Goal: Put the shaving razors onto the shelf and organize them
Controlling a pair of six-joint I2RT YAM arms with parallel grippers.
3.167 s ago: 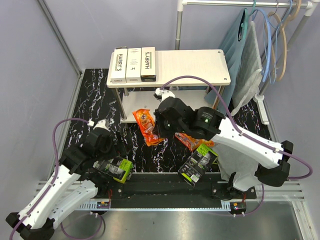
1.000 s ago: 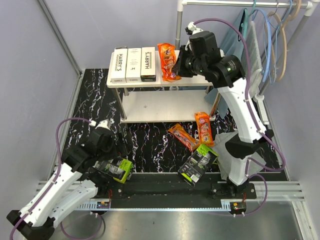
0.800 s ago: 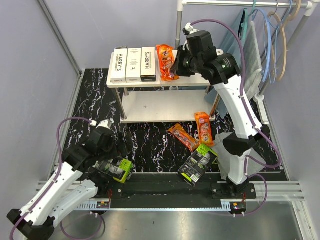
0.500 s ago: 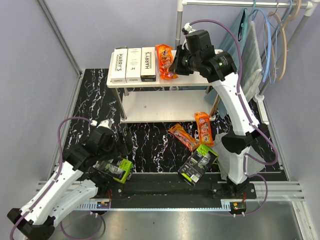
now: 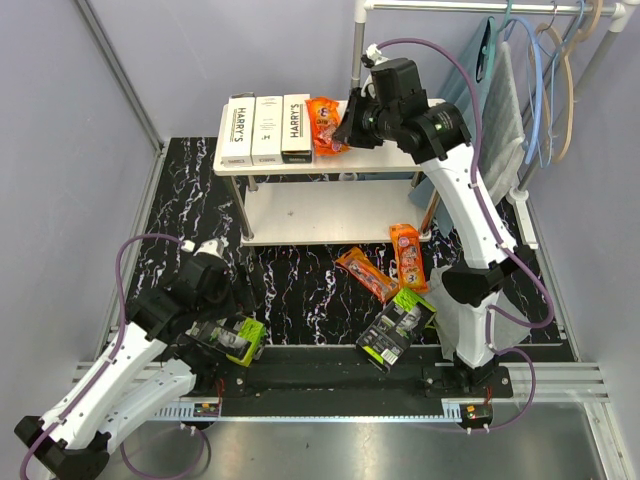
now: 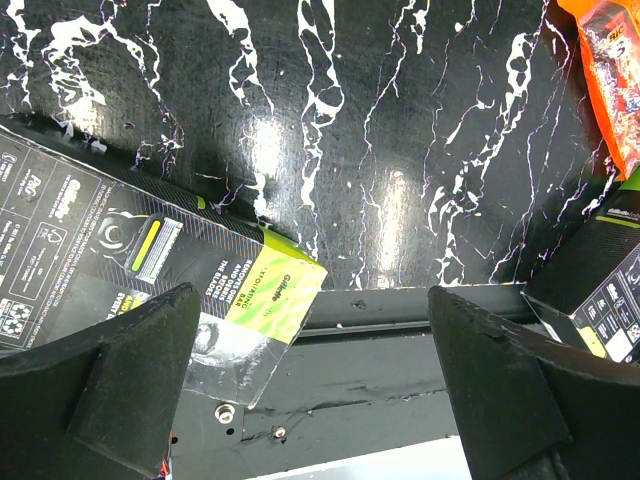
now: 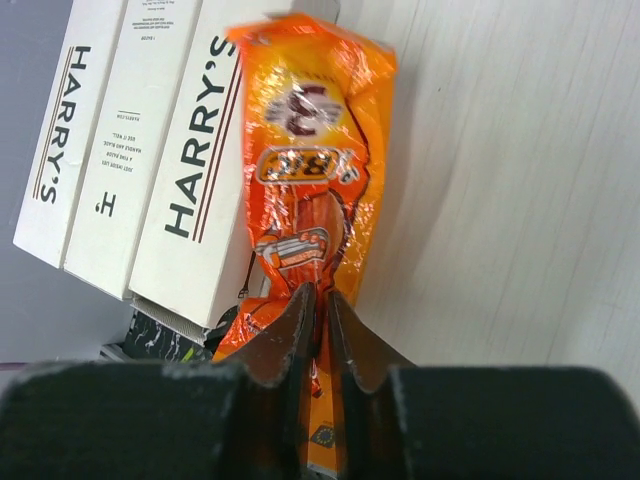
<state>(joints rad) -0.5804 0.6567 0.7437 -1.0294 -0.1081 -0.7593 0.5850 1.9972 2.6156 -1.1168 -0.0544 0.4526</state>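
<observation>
Flat glossy orange razor pack (image 7: 310, 180) rests on the top board of the cream-white two-tier shelf (image 5: 400, 130), its long edge against the rightmost of three long white HARRY'S boxes (image 5: 265, 128). Open board runs on to its right. The right gripper (image 7: 320, 310) pinches its near end, jaws almost together. In front of the shelf, the left gripper (image 6: 315, 345) hangs spread wide, holding nothing, over a black-and-lime blister pack (image 6: 130, 270).

Left arm (image 5: 120, 385) and right arm (image 5: 470, 200): same build, white link shells, black joint housings. One purple cable (image 5: 119, 280) loops off each arm, looks like a white plug at the wrist end. Left tool (image 6: 312, 295) has blocky matte-black fingers; right tool (image 7: 320, 295) fingers are black, tapered, edges scuffed grey.
</observation>
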